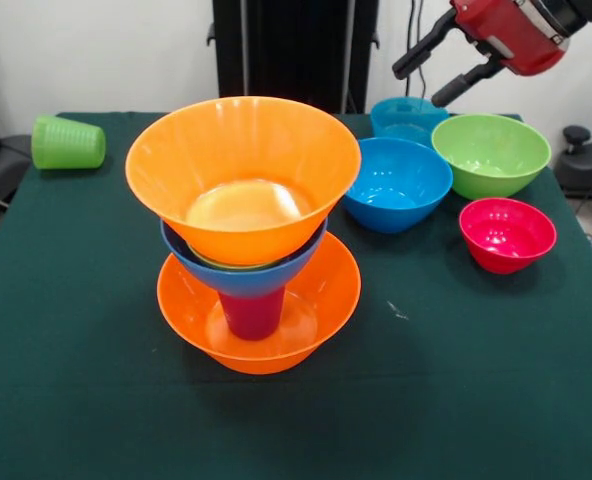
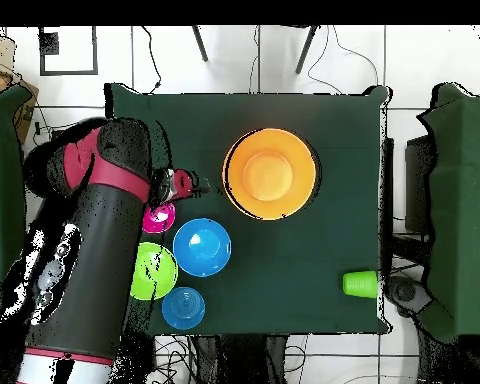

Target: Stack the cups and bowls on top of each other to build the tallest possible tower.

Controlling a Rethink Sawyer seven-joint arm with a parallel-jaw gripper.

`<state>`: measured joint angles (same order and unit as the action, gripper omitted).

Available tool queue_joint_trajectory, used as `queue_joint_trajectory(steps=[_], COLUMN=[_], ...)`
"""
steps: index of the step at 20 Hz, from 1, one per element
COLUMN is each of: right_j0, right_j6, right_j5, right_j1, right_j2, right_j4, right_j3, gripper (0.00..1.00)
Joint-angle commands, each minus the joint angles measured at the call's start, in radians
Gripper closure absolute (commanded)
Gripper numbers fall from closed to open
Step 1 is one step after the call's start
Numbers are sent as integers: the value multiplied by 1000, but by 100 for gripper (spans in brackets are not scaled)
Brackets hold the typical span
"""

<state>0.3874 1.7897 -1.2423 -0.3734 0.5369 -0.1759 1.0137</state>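
Nearest the camera stands the tower [image 1: 251, 250], mid-bench: large orange bowl [image 1: 259, 325], upright purple-magenta cup [image 1: 252, 313], blue bowl [image 1: 244, 272], top orange bowl [image 1: 241, 170]. It looks top-heavy on that narrow cup; any nudge could topple it. Gripper [image 1: 431, 72] hangs empty, fingers spread, high up between the red-pink bowl and the tower. Green cup [image 1: 66, 142] lies tipped at a far corner.

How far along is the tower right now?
Partly built. The tower already has an orange bowl at the base, the purple-magenta cup upright in it, then a blue bowl and a second orange bowl on top. The gripper is open and holds nothing, high up between the red-pink bowl and the tower. Left to add: the blue bowl, teal bowl, lime green bowl, red-pink bowl and the green cup lying on its side.
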Motion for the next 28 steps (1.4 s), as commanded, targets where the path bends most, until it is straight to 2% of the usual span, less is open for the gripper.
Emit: queue_joint_trajectory(steps=[1,6,10,15,22,28], right_j0=[-57,-61,-66,-75,-101,-112], right_j6=[109,34,16,-22,-44,11], right_j5=[89,91,129,119,157,231], right_j1=[-36,-59,-54,-56,-56,-56], right_j2=[-175,-216,-256,-296,-359,-397], right_j4=[94,121,132,141,141,158], right_j3=[100,134,159,184,214,255], gripper=[0,0,0,0,0,0])
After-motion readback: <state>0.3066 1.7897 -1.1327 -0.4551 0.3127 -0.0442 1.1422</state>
